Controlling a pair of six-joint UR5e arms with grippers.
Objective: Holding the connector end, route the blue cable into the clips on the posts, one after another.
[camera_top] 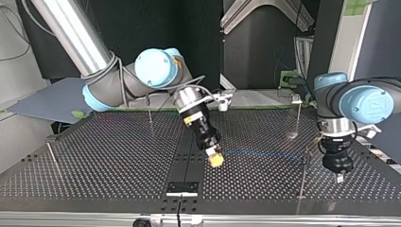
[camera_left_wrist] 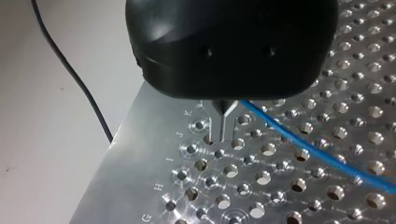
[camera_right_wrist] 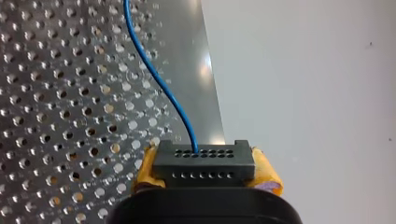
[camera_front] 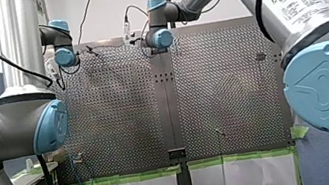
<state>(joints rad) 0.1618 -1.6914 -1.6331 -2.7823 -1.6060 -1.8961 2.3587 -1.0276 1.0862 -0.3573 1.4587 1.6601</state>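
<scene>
My right gripper [camera_right_wrist: 205, 179] is shut on a black connector block [camera_right_wrist: 203, 161], which sits between its yellow pads [camera_right_wrist: 266, 175]. The blue cable [camera_right_wrist: 156, 77] leaves the block's top and curves away over the perforated plate. In the top view my right gripper [camera_top: 215, 160] hangs tilted just above the table's middle, and the blue cable [camera_top: 265, 154] runs from it toward a thin post [camera_top: 303, 177]. My left gripper [camera_top: 338, 177] stands past that post, low over the plate. Its metal fingers [camera_left_wrist: 223, 125] are shut, with the blue cable [camera_left_wrist: 317, 154] passing close beside them.
Thin posts stand on the perforated table [camera_top: 104, 161]: one at the top view's left edge [camera_top: 52, 153], one behind my right arm [camera_top: 150, 111], one at the back right [camera_top: 299, 116]. A black bracket [camera_top: 182, 187] sits at the near edge. A black cord [camera_left_wrist: 74, 79] hangs off the plate's side.
</scene>
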